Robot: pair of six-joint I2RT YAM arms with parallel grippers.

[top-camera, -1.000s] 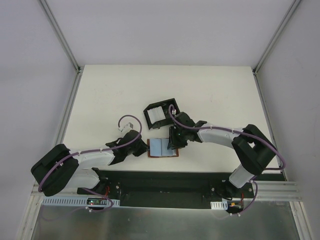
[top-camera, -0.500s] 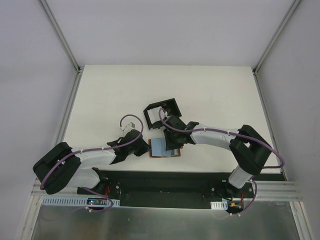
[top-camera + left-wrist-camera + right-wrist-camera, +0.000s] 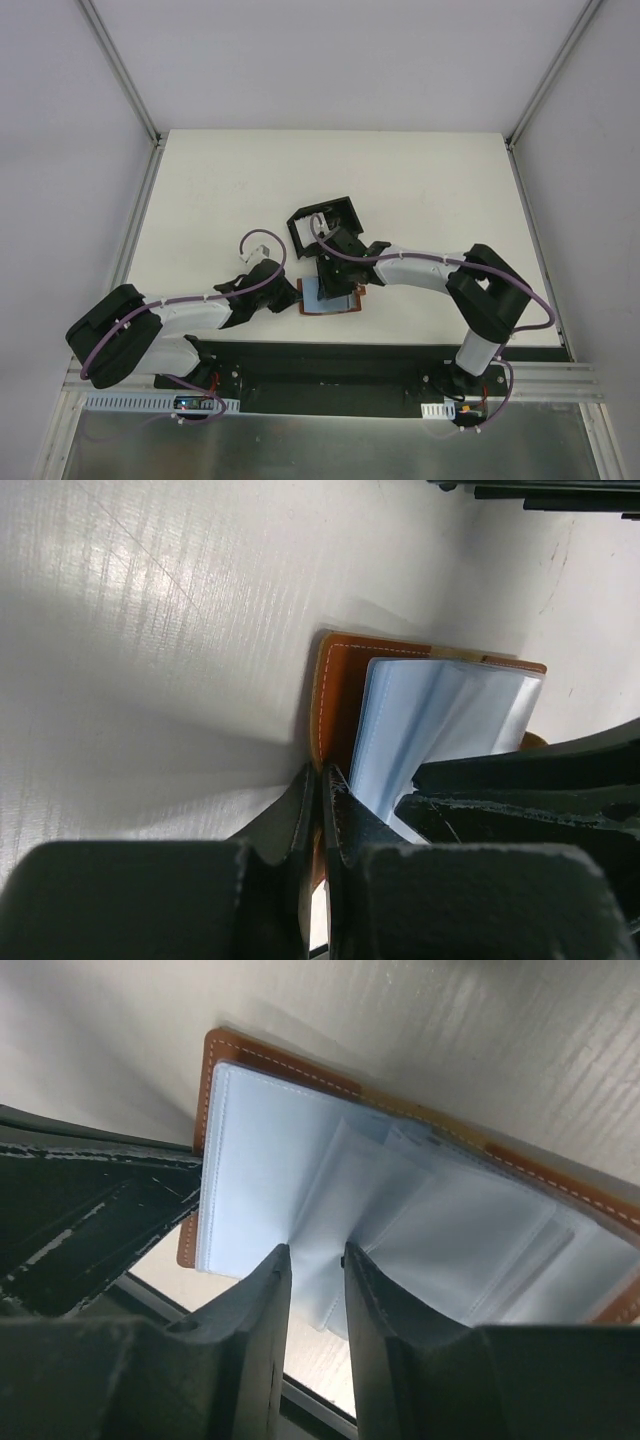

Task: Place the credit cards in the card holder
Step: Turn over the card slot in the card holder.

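At the near middle of the table (image 3: 430, 190), the clear plastic sleeves sit as a pale blue-grey sheaf inside the open brown card holder, fanned up from its fold. I cannot tell how many there are.

The right claw (image 3: 317, 1260) reaches onto the sheaf from the far side. Its jaws stand a narrow gap apart and straddle the raised leaves. Pale material shows in the gap, but the fingers do not look pressed onto it, so I judge it has no firm hold of a sleeve yet.

The left claw (image 3: 320, 785) is fully closed on the holder's left leather edge, which should keep the holder from sliding while a card is put in.

An open black box with a white insert stands just beyond the holder on the far side, near it but apart. From above, the right arm and its cable hide much of its opening. Whether any card is already in the holder cannot be made out.

As things lie, the work looks to be at the holder's sleeves, where the cards are to go. The holder is open and steadied, and the right claw is at the sleeves. What remains is to pinch one card, slide it free, carry it the short way to the holder and drop it in.
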